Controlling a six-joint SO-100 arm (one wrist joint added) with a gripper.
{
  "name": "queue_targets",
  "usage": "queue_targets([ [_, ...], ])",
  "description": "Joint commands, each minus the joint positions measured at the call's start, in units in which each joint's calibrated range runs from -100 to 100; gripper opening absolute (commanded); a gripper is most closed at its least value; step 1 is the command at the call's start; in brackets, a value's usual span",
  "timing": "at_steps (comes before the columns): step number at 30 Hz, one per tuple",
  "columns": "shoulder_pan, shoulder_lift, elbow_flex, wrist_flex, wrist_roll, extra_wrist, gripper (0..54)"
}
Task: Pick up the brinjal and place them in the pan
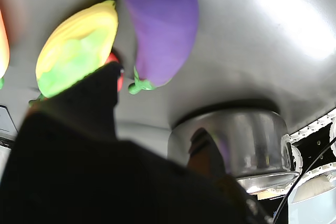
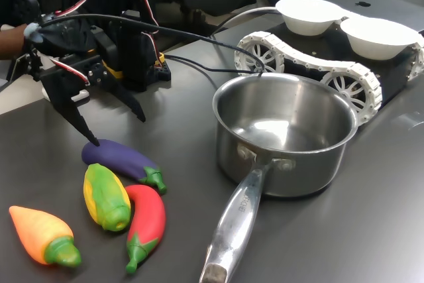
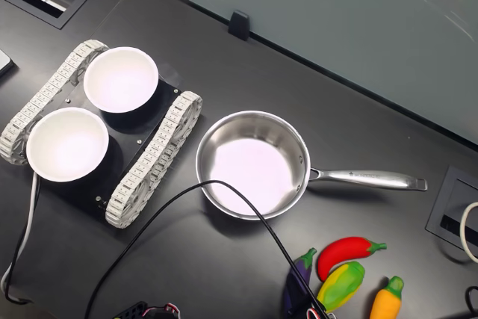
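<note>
First exterior view, read from its left: my gripper (image 2: 111,127) hangs over the dark table (image 2: 371,230) with its jaws spread wide, one long black finger (image 2: 81,124) coming down to the blunt end of the brinjal (image 2: 118,158), the other angled off toward the pan side. I cannot tell whether that tip touches the purple skin or sits just above it.

Just in front of the brinjal lie the corn (image 2: 106,197) and the red chilli (image 2: 147,220), pressed close against it and each other, with an orange carrot (image 2: 41,234) further toward the first exterior view's left. To the right stands the empty steel pan (image 2: 285,130), handle pointing at the camera, and behind it a tracked base carrying two white bowls (image 2: 344,24).

My worry is the crowding: if I close from here I may catch only the rounded tip, and a glossy curved toy could squirt out sideways. A finger could also nudge the corn or chilli. The brinjal lies under and between my jaws, nearer the left-hand finger, so I judge I should centre over its body first.
</note>
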State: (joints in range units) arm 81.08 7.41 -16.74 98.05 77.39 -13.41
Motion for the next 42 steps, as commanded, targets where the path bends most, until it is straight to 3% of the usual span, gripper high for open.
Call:
queue_targets([
  [1,-0.2,-0.8,-0.4,-3.5,-0.1,1.3,32.2],
  [14,-0.7,0.9,6.4,-9.6,-0.1,3.5,32.0],
  [20,-3.1,1.2,12.0,-15.1,-1.4,4.7,31.8],
  [34,-6.7,0.9,12.5,-15.4,-1.6,7.6,30.8],
  [42,-11.1,-0.4,14.8,-15.4,-1.6,11.6,29.2],
])
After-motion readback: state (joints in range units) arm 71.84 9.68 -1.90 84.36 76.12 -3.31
